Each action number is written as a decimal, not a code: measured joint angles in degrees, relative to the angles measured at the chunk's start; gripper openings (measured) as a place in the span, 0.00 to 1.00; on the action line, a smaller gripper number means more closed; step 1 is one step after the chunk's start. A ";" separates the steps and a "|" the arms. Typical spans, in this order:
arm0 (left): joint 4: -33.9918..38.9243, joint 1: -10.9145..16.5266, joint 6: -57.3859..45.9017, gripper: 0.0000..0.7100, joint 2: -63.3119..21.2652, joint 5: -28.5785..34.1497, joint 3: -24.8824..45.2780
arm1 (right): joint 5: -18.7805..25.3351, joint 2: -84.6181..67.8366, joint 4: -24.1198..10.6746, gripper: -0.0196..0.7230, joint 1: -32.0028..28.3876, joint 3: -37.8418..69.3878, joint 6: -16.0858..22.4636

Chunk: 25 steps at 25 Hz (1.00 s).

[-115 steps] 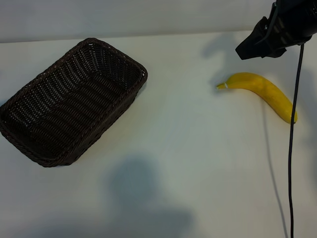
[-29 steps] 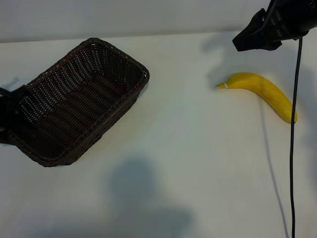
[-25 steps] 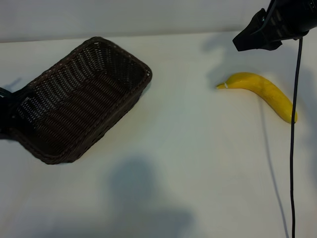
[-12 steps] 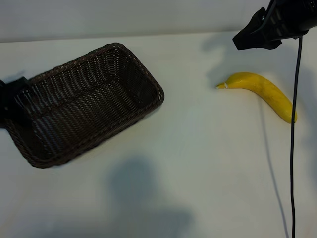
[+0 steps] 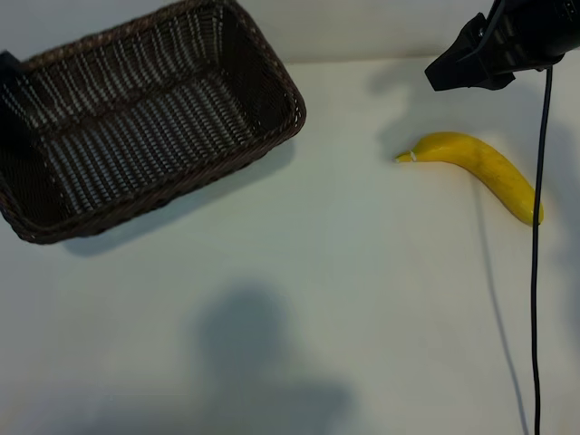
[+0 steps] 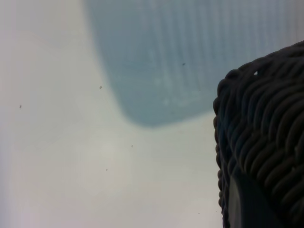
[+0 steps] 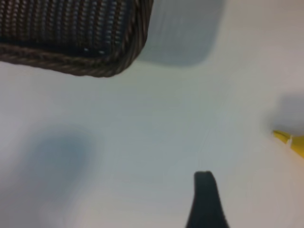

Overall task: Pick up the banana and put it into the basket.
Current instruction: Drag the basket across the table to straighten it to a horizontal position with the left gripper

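Observation:
The dark brown wicker basket (image 5: 292, 107) hangs tilted above the table's back left, with its shadow on the table beneath it. My left gripper (image 5: 7, 65) is shut on the basket's left end, at the edge of the exterior view. In the left wrist view the braided rim (image 6: 256, 118) fills one side, with a finger (image 6: 236, 202) against the weave. The yellow banana (image 5: 480, 166) lies on the table at the right. My right gripper (image 5: 446, 77) hovers open just behind its stem end, holding nothing. In the right wrist view one fingertip (image 7: 204, 183), the banana's stem tip (image 7: 290, 141) and the basket's corner (image 7: 102, 66) show.
A thin black cable (image 5: 534, 272) hangs from the right arm, passes in front of the banana's far end and runs down to the front edge. The white table (image 5: 344, 272) stretches between basket and banana. A soft shadow (image 5: 254, 353) lies at the front middle.
The basket has risen off the table and swung toward the back left, held by my left gripper. The banana and the right arm have stayed where they were.

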 joint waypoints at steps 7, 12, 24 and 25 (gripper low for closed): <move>-2.45 -0.04 3.85 0.27 0.06 0.05 -3.32 | 0.00 0.00 0.07 0.70 0.00 0.00 0.00; -2.44 -0.04 5.12 0.27 1.21 0.05 -3.76 | 0.17 0.00 0.07 0.70 0.00 0.00 0.00; -4.67 -6.77 8.53 0.27 8.42 0.10 -11.01 | 0.42 0.00 0.07 0.70 0.00 0.00 0.00; -4.56 -7.91 8.23 0.27 9.37 0.10 -12.80 | 0.47 0.00 0.07 0.70 0.00 0.00 0.00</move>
